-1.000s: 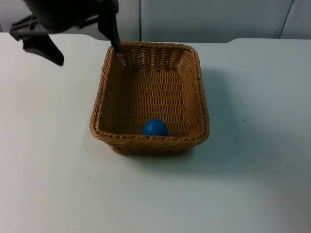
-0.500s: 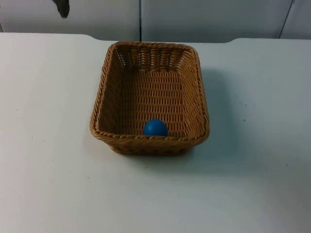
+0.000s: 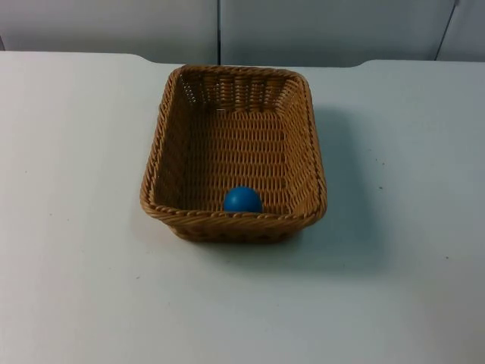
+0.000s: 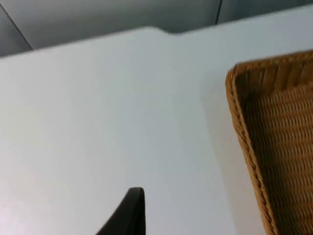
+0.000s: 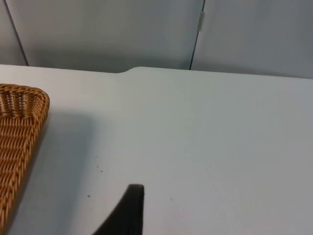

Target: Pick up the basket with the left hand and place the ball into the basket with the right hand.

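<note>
1. We find the woven basket (image 3: 233, 152) standing flat on the white table (image 3: 76, 265), its far end near the grey partition wall (image 3: 318, 30).
2. We find the blue ball (image 3: 242, 199) lying inside the basket, against the near wall.
3. We see the left gripper (image 4: 128, 215) above bare table beside a corner of the basket, apart from it; we cannot tell how its fingers stand.
4. We see the right gripper (image 5: 128, 213) likewise over bare table, apart from the basket rim; its finger state cannot be told either.
</note>
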Robot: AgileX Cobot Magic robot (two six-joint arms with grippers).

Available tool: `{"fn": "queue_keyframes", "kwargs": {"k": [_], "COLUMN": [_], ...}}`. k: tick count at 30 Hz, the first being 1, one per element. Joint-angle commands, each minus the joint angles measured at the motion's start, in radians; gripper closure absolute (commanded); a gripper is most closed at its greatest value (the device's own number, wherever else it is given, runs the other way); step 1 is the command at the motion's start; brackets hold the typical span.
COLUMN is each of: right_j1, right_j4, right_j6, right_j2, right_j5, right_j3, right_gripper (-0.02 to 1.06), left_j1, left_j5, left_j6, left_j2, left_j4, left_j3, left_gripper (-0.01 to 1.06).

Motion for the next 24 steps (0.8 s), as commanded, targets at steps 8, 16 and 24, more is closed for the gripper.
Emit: {"fn": "queue_keyframes", "kwargs": {"k": [8,16,24], "right_j1": [0.001,0.001,0.001], "right_j4": [0.020,0.043,0.043], "right_j6": [0.001,0.001,0.001], "right_j2": [-0.004,-0.004,-0.004], "right_j5": [-0.015,-0.009,-0.004], "right_j3": [0.003,0.003,0.003], "right_gripper": [0.00,0.00,0.00], "left_j1": [-0.006,-0.006,-0.006], "left_j5": [-0.013,-0.082,-0.104], "left_j6": [0.017,-0.035,-0.079], "left_j2": [-0.231,-0.483,-0.818], "left_j4": [0.053,0.039,0.045], "left_j3": [0.029,0.437,0.706], "left_gripper": [0.00,0.00,0.00]}}
